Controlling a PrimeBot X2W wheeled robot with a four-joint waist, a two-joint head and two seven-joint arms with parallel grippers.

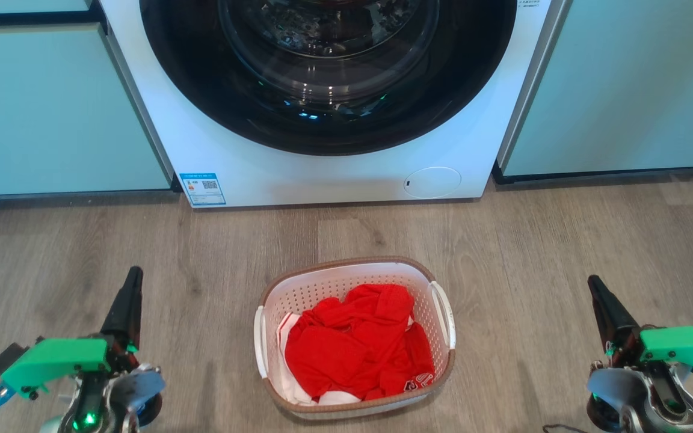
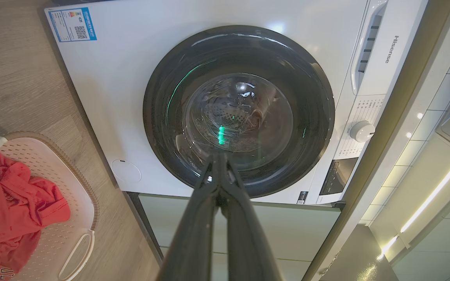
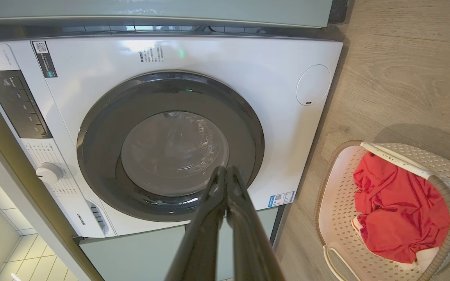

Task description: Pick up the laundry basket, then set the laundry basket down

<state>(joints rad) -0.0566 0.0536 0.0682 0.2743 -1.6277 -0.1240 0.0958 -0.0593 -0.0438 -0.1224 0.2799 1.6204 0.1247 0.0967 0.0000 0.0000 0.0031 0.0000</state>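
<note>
Left hand: fingers pressed together tip to tip, no gap, holding nothing, touching nothing. Right hand: same, pinched closed and empty. Both wrist views confirm it. Each pair of fingers meets at the tip and points at the washing machine door, not at the load. Both hands sit high over the floor, one on each side, well apart from the laundry basket between them.

Basket stands upright and flat on the wood floor, roughly centred before the washer. It is near but clear of the floor's far edge, where the machine's base sits. Red garment is bunched inside, with some white cloth under it. Both side handles are free: left handle, right handle, nothing on either.

Progress call: can't fix it from this. Basket on the floor with both hands closed and clear fits two stages: the lift yet to come, or lifted and already put back down. If the latter, the basket lies as the task wants. No lift is under way right now.
</note>
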